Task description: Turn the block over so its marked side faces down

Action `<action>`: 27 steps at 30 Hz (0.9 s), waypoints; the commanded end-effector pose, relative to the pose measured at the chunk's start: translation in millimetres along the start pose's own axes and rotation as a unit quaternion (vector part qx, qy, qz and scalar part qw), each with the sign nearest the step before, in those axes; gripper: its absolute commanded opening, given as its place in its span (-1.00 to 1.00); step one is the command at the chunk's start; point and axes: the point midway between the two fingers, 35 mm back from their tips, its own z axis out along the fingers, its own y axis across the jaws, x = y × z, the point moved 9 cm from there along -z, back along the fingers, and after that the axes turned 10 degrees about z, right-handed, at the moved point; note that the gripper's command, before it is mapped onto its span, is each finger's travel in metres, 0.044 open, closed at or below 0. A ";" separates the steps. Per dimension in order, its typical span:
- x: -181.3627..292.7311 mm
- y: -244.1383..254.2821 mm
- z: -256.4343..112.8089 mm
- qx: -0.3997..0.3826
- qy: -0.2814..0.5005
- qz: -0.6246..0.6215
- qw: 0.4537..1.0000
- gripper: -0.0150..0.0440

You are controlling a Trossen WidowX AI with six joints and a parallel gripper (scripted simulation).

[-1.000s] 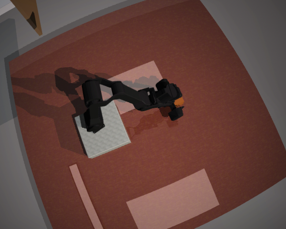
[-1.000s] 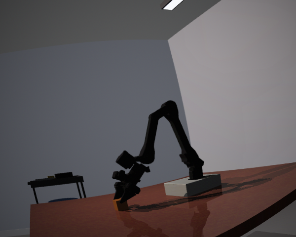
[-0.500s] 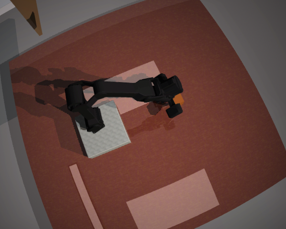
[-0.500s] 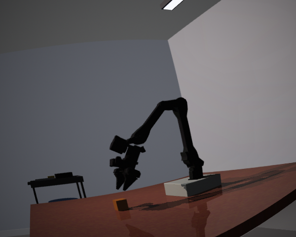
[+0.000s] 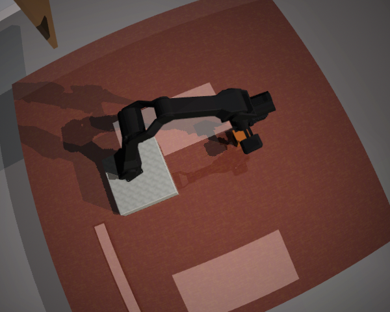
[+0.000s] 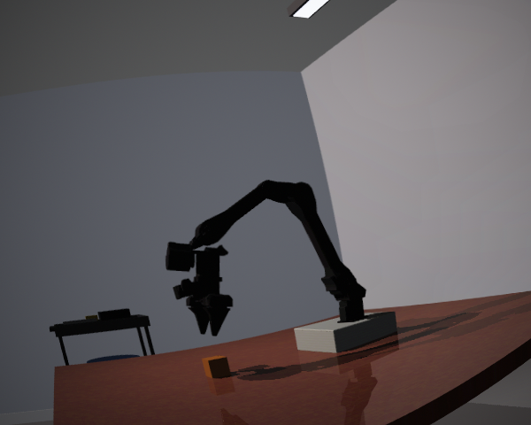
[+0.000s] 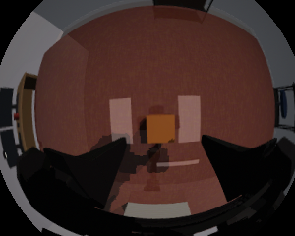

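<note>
The orange block rests flat on the red-brown table. Its top face is plain orange in the wrist view. No mark shows on the faces in view; the underside and some sides are hidden. My gripper is open and empty. It points down above the block, clear of it, with the block seen between the spread fingers in the wrist view. In the top view the arm and gripper hide part of the block.
The arm's pale base slab stands on the table. A pale rectangle, another rectangle beside the slab, and a narrow pale strip show on the tabletop. A dark cart stands beyond the table.
</note>
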 end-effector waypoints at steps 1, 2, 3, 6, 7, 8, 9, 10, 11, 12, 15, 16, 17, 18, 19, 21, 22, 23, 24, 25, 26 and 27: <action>-17.4 4.4 0.4 0.013 0.065 -0.002 0.998 1.00; -21.2 5.3 -0.6 0.016 0.080 -0.002 0.997 1.00; -24.1 6.0 -1.4 0.019 0.093 -0.003 0.996 1.00; -26.1 6.6 -2.0 0.021 0.103 -0.003 0.994 1.00; -26.1 6.6 -2.0 0.021 0.103 -0.003 0.994 1.00; -26.1 6.6 -2.0 0.021 0.103 -0.003 0.994 1.00; -26.1 6.6 -2.0 0.021 0.103 -0.003 0.994 1.00; -26.1 6.6 -2.0 0.021 0.103 -0.003 0.994 1.00; -25.6 6.5 0.8 0.021 0.103 -0.003 0.994 1.00; -24.2 6.2 9.1 0.021 0.103 -0.003 0.994 1.00; -18.8 5.2 32.2 0.021 0.103 -0.003 0.994 1.00; -18.8 5.2 32.2 0.021 0.103 -0.003 0.994 1.00; -18.8 5.2 32.2 0.021 0.103 -0.003 0.994 1.00; -18.8 5.2 32.2 0.021 0.103 -0.003 0.994 1.00; -18.8 5.2 32.2 0.021 0.103 -0.003 0.994 1.00; -18.8 5.2 32.2 0.021 0.103 -0.003 0.994 1.00; -18.6 5.1 33.4 0.021 0.103 -0.003 0.994 1.00; -17.9 5.0 37.0 0.021 0.103 -0.003 0.994 1.00; -16.8 4.7 42.3 0.021 0.103 -0.003 0.994 1.00; -16.0 4.6 45.8 0.021 0.103 -0.003 0.994 1.00; -15.7 4.5 46.9 0.021 0.103 -0.003 0.994 1.00; -15.7 4.5 46.9 0.021 0.103 -0.003 0.994 1.00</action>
